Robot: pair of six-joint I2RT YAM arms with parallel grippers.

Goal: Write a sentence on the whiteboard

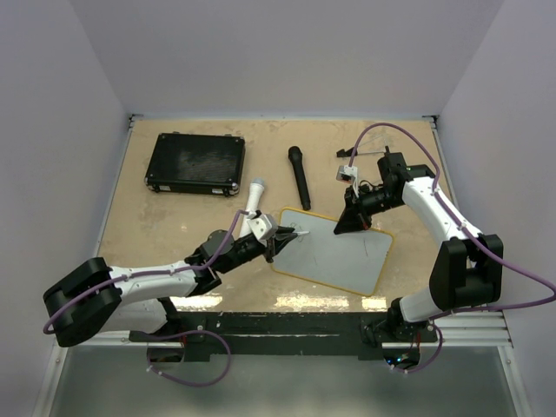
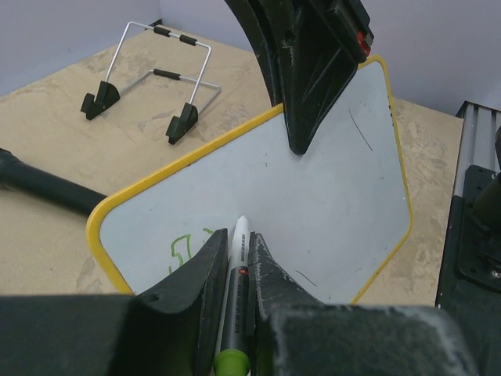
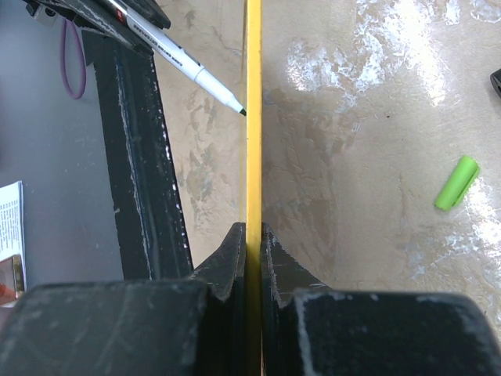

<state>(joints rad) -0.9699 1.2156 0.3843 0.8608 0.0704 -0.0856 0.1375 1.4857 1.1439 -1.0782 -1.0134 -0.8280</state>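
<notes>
The whiteboard (image 1: 339, 256) lies just below center of the top view. Left gripper (image 2: 237, 239) is clamped on the marker (image 2: 238, 262), its tip beside 1 green squiggle of the sentence (image 2: 182, 252). Right gripper (image 3: 252, 235) pinches the whiteboard's yellow rim.

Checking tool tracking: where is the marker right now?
In the left wrist view the marker sits clamped in the left end effector, its tip at the whiteboard's left end, beside the first green strokes.
</notes>
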